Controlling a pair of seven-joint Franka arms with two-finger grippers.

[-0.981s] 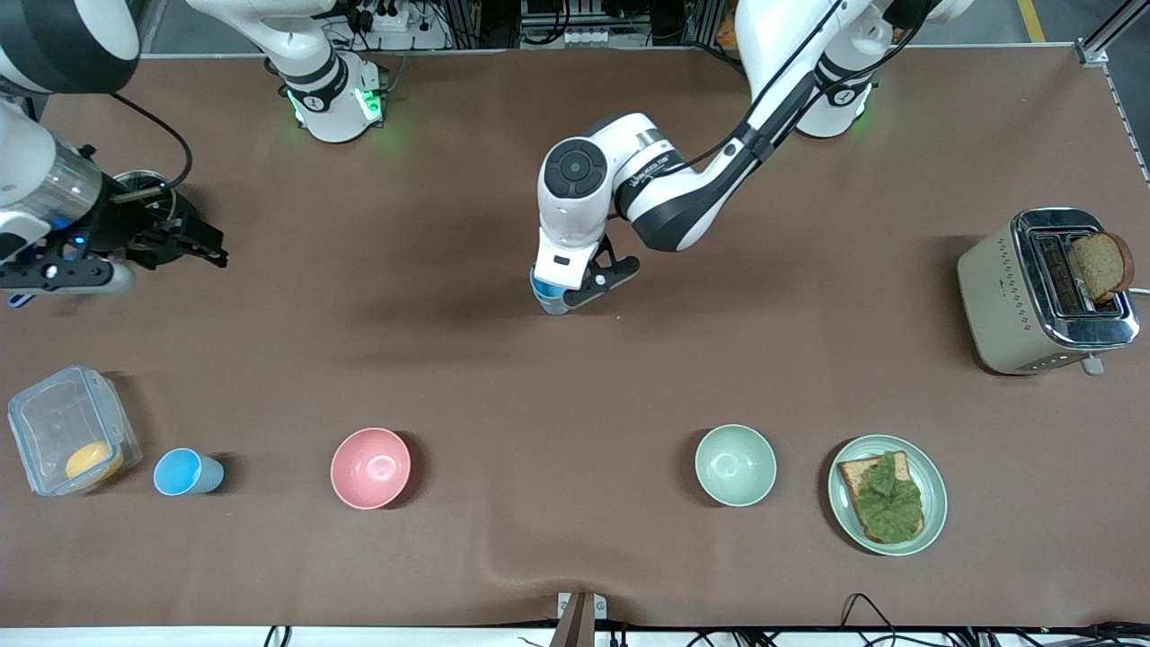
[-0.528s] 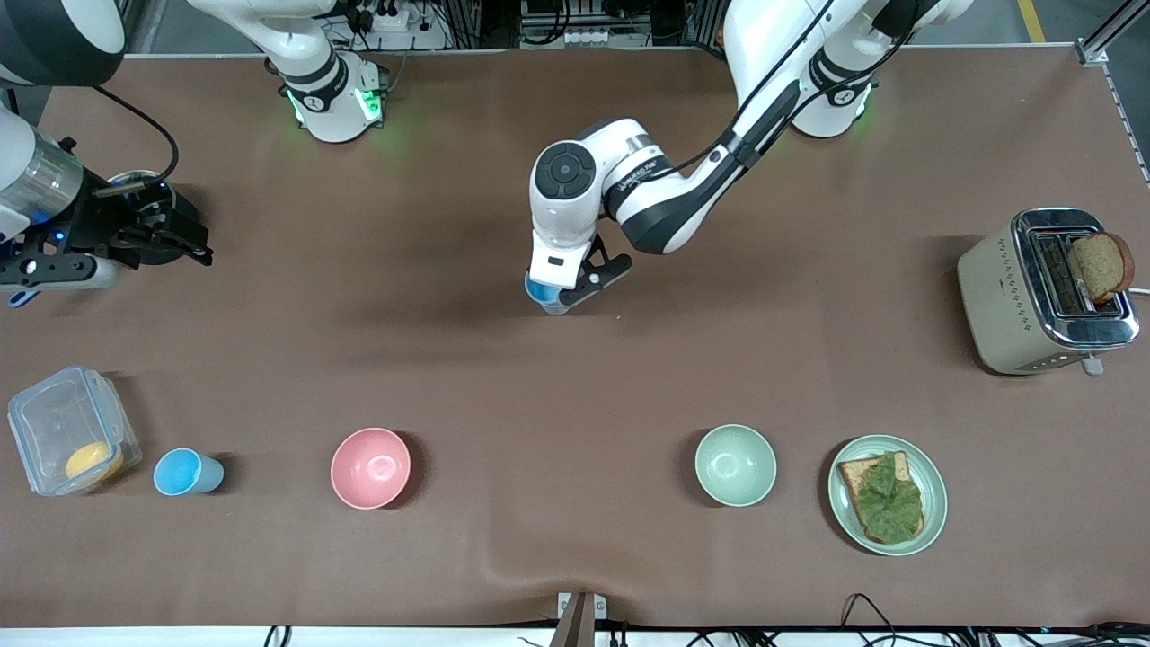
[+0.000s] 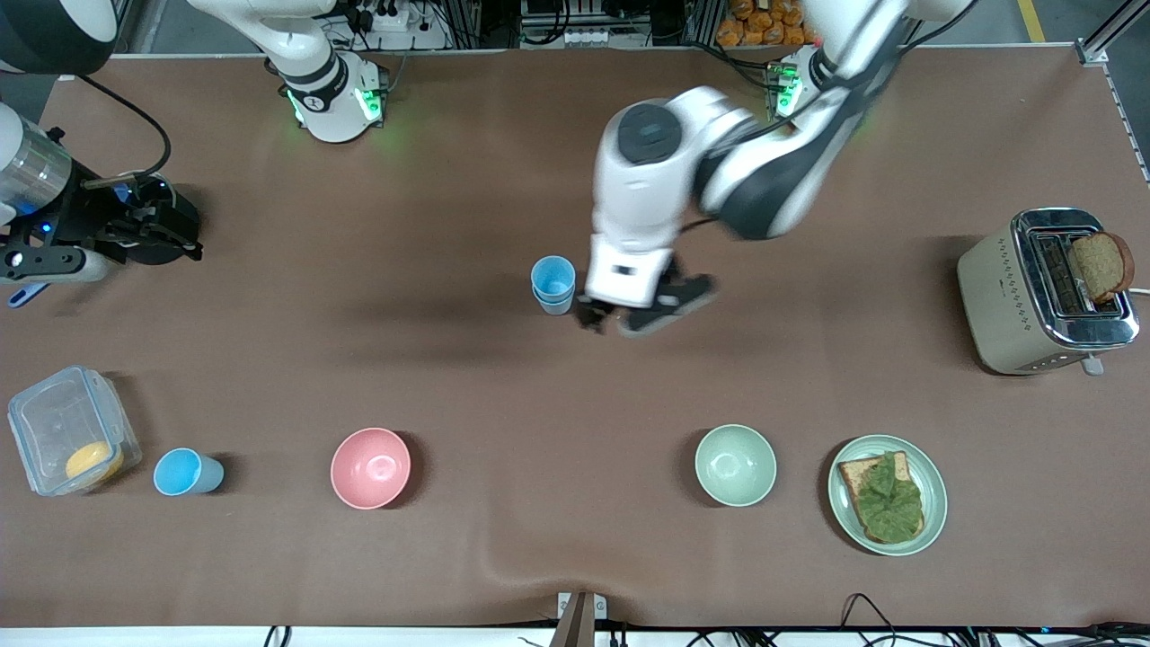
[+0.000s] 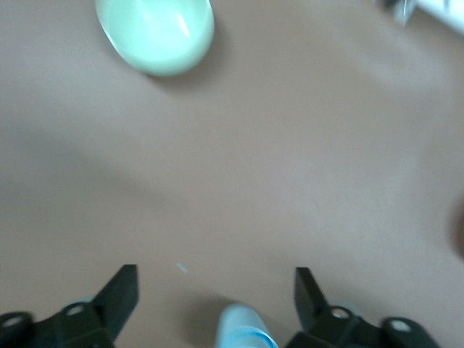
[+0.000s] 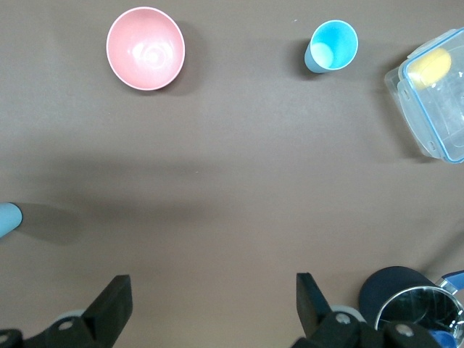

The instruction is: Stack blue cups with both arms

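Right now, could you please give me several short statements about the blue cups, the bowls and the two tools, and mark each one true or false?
1. The left tool grips the stacked light-blue plastic cups. False: its fingers are open beside the stack.
2. A single light-blue plastic cup stands beside the clear plastic container. True.
3. The round pink bowl holds a cup. False: it holds none.
4. The right tool is open. True.
5. The round pale green bowl sits beside the green plate with toast. True.

A brown-covered bench (image 3: 467, 359) fills the view; along its top edge stand metal frames and a power strip (image 3: 388, 15) with cables.
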